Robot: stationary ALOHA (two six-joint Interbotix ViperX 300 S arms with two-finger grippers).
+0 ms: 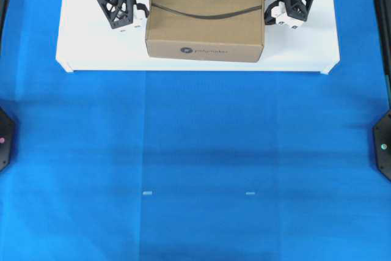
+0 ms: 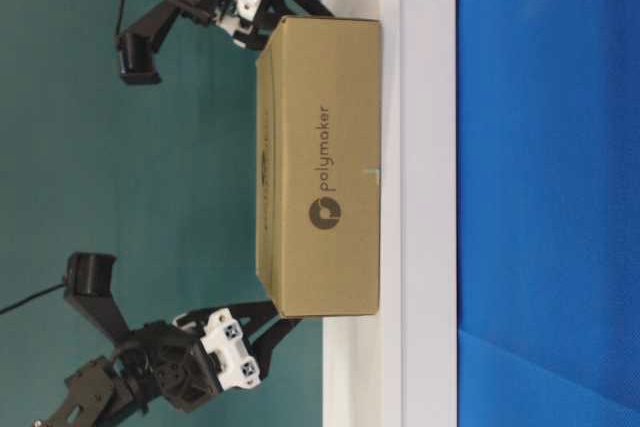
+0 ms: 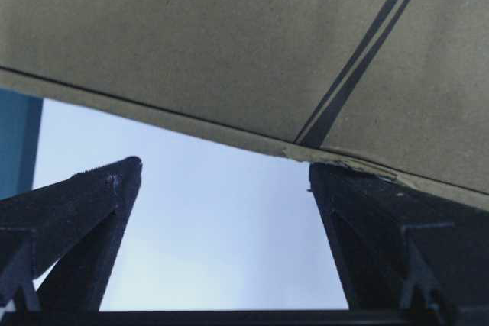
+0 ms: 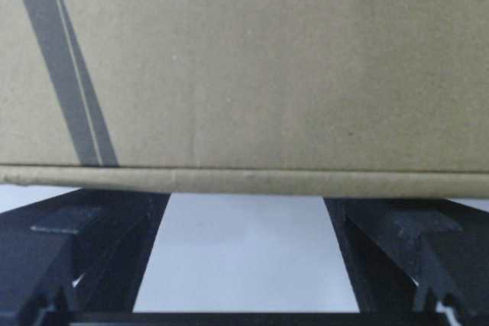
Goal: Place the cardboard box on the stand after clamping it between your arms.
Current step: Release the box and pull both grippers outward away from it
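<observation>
Cardboard box sits between left hand and right hand.

- The cardboard box is brown and flat, printed "polymaker" on its top and front face, with a dark curved line across the lid. It rests level on the stand.
- The stand is a wide, low white platform, much wider than the box.

Bright even light; soft wrist-view blur
</observation>
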